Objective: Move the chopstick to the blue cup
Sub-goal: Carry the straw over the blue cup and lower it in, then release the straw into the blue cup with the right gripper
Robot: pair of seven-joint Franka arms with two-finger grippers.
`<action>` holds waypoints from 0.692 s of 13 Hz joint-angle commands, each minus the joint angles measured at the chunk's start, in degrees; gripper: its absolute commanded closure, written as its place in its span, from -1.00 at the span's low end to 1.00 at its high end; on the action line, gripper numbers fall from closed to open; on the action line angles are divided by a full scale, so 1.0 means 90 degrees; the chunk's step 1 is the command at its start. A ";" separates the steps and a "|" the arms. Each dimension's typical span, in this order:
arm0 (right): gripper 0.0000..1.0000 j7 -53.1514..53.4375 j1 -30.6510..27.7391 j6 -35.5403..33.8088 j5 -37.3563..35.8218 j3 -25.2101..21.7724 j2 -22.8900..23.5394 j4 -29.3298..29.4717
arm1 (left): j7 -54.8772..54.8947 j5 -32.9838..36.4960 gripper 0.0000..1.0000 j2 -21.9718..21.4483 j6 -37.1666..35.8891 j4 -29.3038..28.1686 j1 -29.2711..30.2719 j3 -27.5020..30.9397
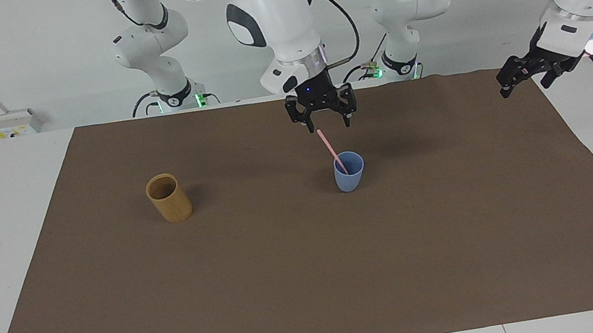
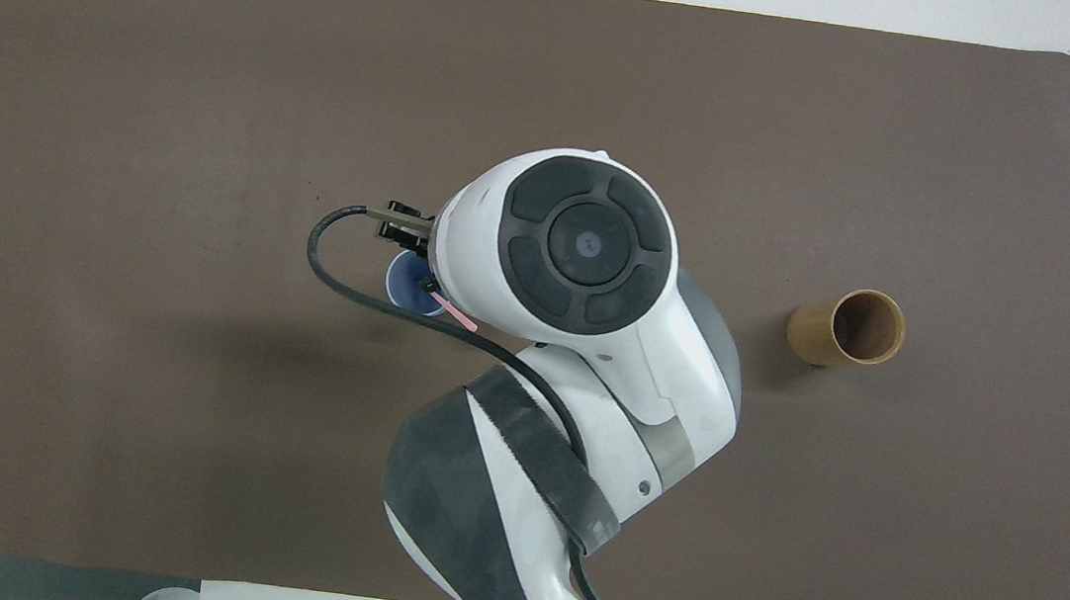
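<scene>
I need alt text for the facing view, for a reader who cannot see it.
A pale pink chopstick leans inside a blue cup on a brown mat; the right pincer hangs open just above it. A bamboo holder stands toward the right arm's end, while the left pincer waits over the mat's edge.

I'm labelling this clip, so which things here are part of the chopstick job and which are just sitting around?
Part of the job:
chopstick, leaning in the blue cup
right tool, open over the cup

Just there:
bamboo holder
brown mat
left tool, waiting
</scene>
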 commanded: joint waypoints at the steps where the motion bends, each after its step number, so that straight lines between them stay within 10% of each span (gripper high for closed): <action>1: -1.00 -0.0871 -0.1208 -0.0953 -0.0160 0.0070 -0.0686 -0.0034 | -0.0089 0.0037 -1.00 -0.0072 0.0023 -0.0097 -0.0005 -0.0008; 9: -1.00 -0.5670 -0.4658 -0.3779 -0.0208 0.0051 -0.1763 0.0180 | -0.0089 0.0037 -1.00 -0.0072 0.0023 -0.0097 -0.0005 -0.0008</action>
